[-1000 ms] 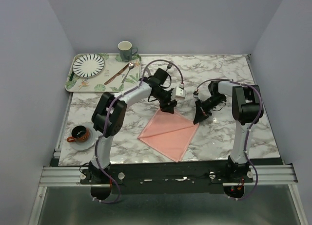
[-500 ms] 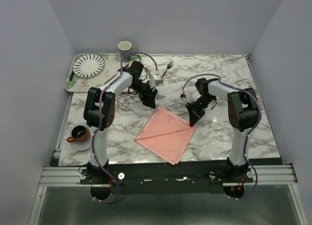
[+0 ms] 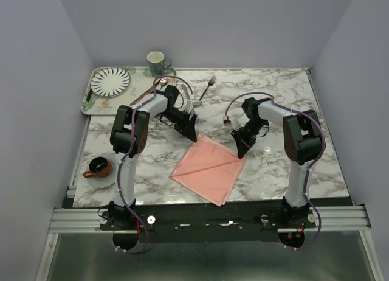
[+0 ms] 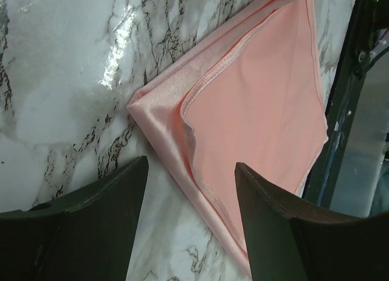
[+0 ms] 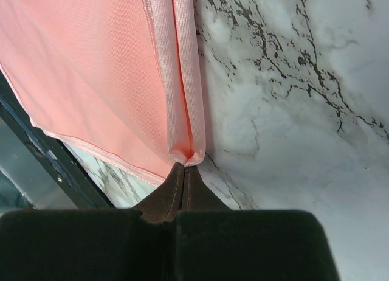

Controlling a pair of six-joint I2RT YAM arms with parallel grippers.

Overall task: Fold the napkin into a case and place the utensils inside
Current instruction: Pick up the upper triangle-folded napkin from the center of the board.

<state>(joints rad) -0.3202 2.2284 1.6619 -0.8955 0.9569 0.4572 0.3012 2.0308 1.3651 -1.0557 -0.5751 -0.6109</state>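
Observation:
The salmon-pink napkin (image 3: 209,168) lies flat on the marble table as a wide diamond, folded double; no narrow case is in view. My left gripper (image 3: 190,132) hovers open just off its far left corner, and in the left wrist view its fingers straddle the napkin's (image 4: 261,98) layered edge without touching it (image 4: 189,171). At the right corner, my right gripper (image 3: 239,149) is shut on the napkin; the wrist view shows the cloth (image 5: 91,62) pinched at the fingertips (image 5: 185,168). A silver fork (image 3: 208,86) lies on the table beyond the left arm.
A leaf-print tray (image 3: 97,111) at the back left carries a striped plate (image 3: 110,80) and a brown-handled utensil (image 3: 141,95), with a green mug (image 3: 156,63) behind. A brown cup on a saucer (image 3: 98,166) sits near the left edge.
My left gripper opened off the napkin's far corner, swung left, then came back beside that corner. The right gripper, still shut, turned almost in place, barely moving the napkin.

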